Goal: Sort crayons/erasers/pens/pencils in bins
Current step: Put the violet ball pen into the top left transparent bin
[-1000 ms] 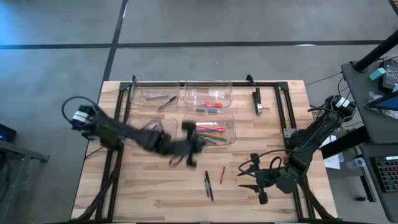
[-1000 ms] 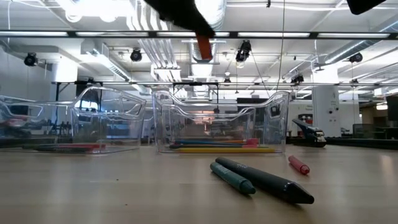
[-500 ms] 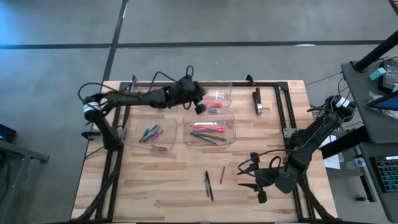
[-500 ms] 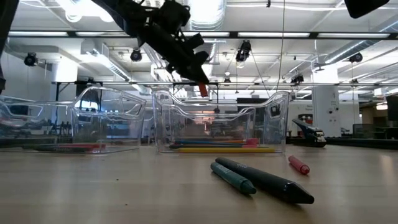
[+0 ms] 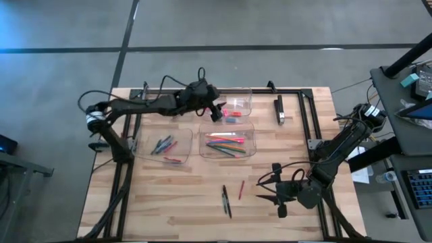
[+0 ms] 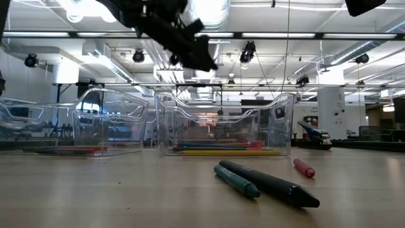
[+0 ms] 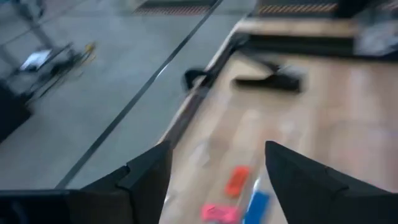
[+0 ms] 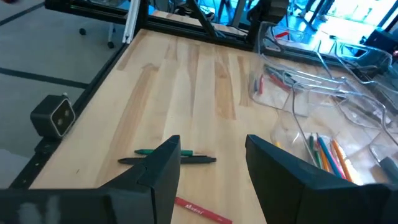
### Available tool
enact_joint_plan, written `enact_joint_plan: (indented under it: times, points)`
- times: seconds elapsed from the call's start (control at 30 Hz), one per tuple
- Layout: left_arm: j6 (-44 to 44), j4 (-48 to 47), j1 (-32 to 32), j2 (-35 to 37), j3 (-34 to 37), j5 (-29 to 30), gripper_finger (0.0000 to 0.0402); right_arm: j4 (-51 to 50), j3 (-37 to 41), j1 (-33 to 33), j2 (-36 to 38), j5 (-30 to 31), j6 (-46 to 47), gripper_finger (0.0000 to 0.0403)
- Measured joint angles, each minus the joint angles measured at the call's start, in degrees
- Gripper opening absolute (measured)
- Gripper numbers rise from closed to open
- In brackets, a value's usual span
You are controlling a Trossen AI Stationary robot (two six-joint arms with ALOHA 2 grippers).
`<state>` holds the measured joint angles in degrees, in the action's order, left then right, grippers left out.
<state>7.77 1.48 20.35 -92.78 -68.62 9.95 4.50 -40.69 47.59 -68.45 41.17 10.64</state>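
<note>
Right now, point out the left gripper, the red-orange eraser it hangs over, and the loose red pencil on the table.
left gripper [image 5: 217, 112], high view, midway between its fingertips.
red-orange eraser [image 7: 236, 181], left wrist view, middle of the block.
red pencil [image 5: 241, 190], high view, middle of the stick.

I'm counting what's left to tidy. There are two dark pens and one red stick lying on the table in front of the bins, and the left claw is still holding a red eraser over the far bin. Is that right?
Nearly. The left claw is open and empty; the left wrist view shows the red eraser lying below its spread fingers. The two dark pens and the red stick do lie on the table in front of the bins.
</note>
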Motion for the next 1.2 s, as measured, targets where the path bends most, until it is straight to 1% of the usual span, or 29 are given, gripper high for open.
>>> enact_joint_plan:
  times: [0.1,0.2,0.27,0.37,0.53,0.6,0.67,0.77,0.87,0.93,1.0,1.1,1.2]
  points:
    - [-0.1,1.3,-3.7,3.2,1.2,-0.7,0.0243,0.0,0.0,-0.3,0.0,0.0,1.0,0.0171]
    - [0.0,3.6,-8.8,6.2,3.5,-0.7,0.0244,-0.2,0.0,-0.5,0.0,-0.1,2.6,0.0171]
    - [0.0,7.2,-12.9,7.6,5.4,0.0,0.0244,-0.1,0.0,-0.5,0.0,0.0,3.5,0.0171]
    - [0.0,13.1,-19.2,8.8,9.3,3.8,0.0244,0.2,0.0,-0.5,0.0,0.0,3.8,0.0171]
    - [-0.1,22.8,-29.7,8.7,14.7,11.0,0.0244,0.2,0.0,-0.5,0.0,-0.1,4.0,0.0171]
    - [-1.3,27.8,-33.2,8.2,16.9,13.2,0.0244,0.1,0.0,-0.7,0.0,-0.2,6.2,0.0171]
    - [-1.8,33.0,-36.1,7.4,18.6,14.6,0.0244,-1.3,0.0,-1.5,0.5,-2.3,9.2,0.0171]
    - [-0.9,38.9,-39.5,6.2,20.4,17.6,0.0244,-9.9,-1.5,-3.4,1.4,-8.4,15.2,0.0171]
    - [1.4,40.1,-40.9,6.0,20.5,20.4,0.0244,-22.7,-3.8,-4.5,1.7,-13.1,21.9,0.0171]
    - [0.6,39.9,-41.3,6.1,20.5,20.7,0.0244,-31.4,-5.1,-4.8,1.7,-16.6,28.5,0.0171]
    - [-1.0,39.7,-41.6,6.1,20.7,20.7,0.0244,-39.2,-5.8,-5.3,1.7,-21.0,37.4,0.0171]
    - [-1.4,39.5,-42.1,6.1,21.4,20.7,0.0244,-47.1,-5.6,-5.2,1.7,-25.9,46.4,0.0171]
    - [-1.6,39.6,-42.4,6.1,22.0,20.7,0.0244,-49.8,-4.3,-3.3,1.7,-30.0,48.6,0.0171]
